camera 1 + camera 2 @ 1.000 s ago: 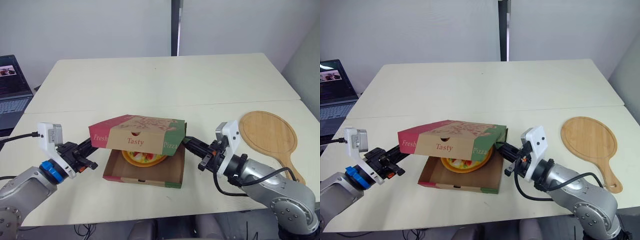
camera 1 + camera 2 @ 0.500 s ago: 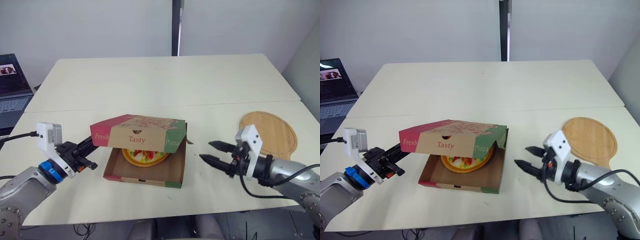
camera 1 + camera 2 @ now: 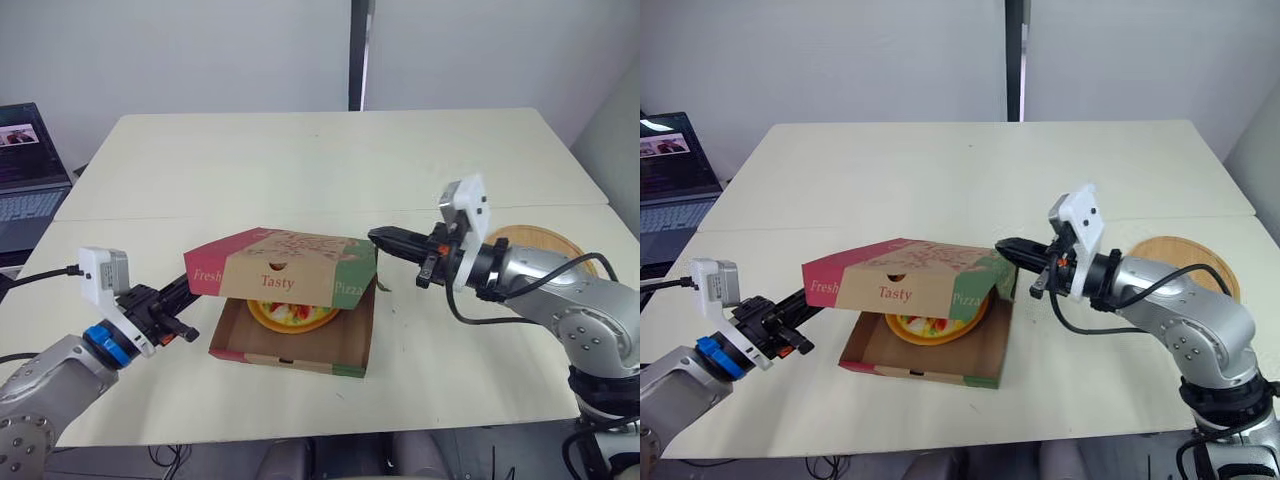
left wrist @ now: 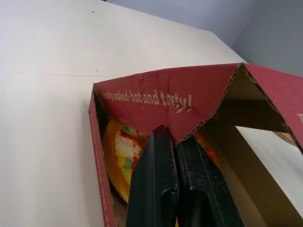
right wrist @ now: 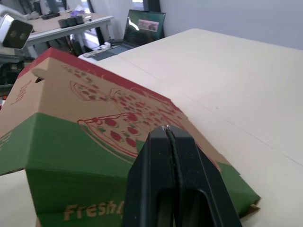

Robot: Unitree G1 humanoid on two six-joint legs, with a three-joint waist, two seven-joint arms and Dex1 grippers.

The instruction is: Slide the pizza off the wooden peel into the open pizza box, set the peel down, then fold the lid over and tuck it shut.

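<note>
Closest to the robot, the left gripper (image 4: 166, 135) is closed. Its two fingers lie together, and their tips touch the lower edge of the red side flap of the lid (image 3: 285, 262). I cannot tell if they pinch the cardboard or only support it from below. The box base (image 3: 290, 352) lies flat on the table (image 3: 330, 160), and the pizza (image 3: 290, 314) is inside it, under the half-lowered lid.

The right gripper (image 3: 380, 238) is also closed and hovers at the green rear corner of the lid, very near it or touching it.

The wooden peel (image 3: 1188, 250) lies on the table behind the right arm, well apart from the box. A laptop (image 3: 25, 165) stands at the far left.

I judge the step in hand to be folding the lid. The next move probably calls for pressing the lid down evenly, guiding the side flaps inside the base walls, then tucking the front.

The lid front reads "Fresh", "Tasty" and "Pizza". The red flap reads "cooked-hot and tasty!".
</note>
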